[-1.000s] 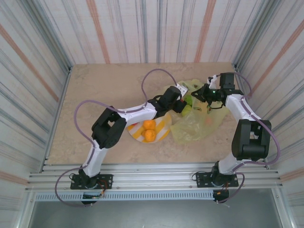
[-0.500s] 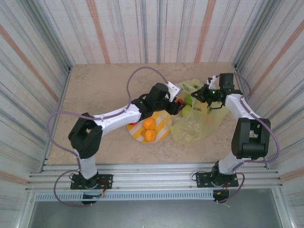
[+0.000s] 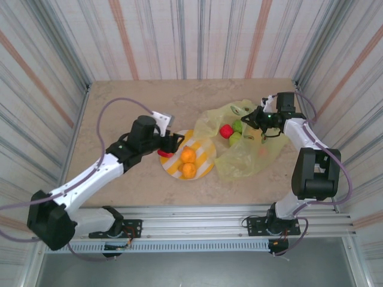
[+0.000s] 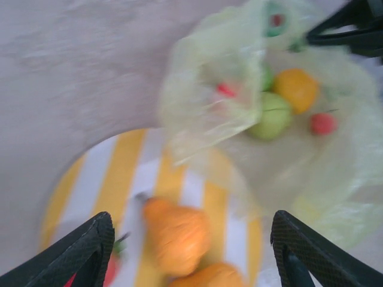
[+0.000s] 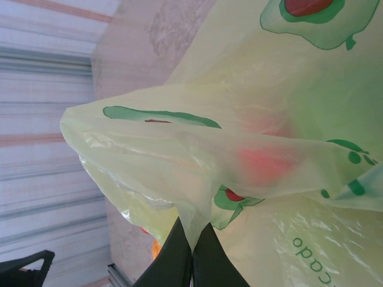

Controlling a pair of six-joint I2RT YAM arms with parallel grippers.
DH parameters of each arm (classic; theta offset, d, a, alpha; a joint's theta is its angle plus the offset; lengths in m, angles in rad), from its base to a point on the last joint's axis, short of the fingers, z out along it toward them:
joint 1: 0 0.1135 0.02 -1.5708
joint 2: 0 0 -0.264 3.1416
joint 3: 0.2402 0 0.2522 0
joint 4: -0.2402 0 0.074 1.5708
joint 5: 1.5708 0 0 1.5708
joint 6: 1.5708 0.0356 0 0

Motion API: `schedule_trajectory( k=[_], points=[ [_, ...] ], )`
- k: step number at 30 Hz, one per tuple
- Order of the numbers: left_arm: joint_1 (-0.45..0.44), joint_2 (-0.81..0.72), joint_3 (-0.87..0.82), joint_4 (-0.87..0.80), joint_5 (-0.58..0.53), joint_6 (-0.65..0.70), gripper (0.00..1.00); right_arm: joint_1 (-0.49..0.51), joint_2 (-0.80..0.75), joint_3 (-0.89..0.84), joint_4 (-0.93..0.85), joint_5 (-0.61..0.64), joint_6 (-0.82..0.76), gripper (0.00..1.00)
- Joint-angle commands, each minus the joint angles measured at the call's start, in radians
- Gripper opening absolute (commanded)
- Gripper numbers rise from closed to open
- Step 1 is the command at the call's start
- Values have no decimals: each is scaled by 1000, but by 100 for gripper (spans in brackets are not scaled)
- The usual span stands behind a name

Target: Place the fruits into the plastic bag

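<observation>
Right gripper (image 3: 258, 117) clamps the 1 o'clock rim of the translucent yellow-green plastic bag (image 3: 245, 160), while left gripper (image 3: 174, 143) hovers, jaws apart, at the 11 o'clock edge of the round yellow-and-white striped plate (image 3: 207, 156).

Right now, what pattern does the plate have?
The plate has yellow and white stripes, clearest in the left wrist view.

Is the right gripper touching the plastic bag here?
Touching. In the right wrist view, the right gripper has its jaws pinched shut on a fold of the plastic bag.
</observation>
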Motion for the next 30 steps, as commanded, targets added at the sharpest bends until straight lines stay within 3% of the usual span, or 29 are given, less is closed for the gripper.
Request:
schedule_trajectory(
  k=[1,4,11,16,30],
  points=[
    [36,-7,-19,-196,-194,47,78,-2,12,-6,-7,0,-37,0],
    [42,61,10,-280,-235,47,82,-4,18,-9,-4,-6,-35,0],
    [31,243,77,-339,-157,65,88,-5,15,-14,3,-14,-33,0],
    [-3,330,116,-355,-234,95,91,-6,10,-20,7,-14,-33,0],
    [-9,514,203,-371,-304,161,93,-6,2,-28,10,-20,-32,0]
  ],
)
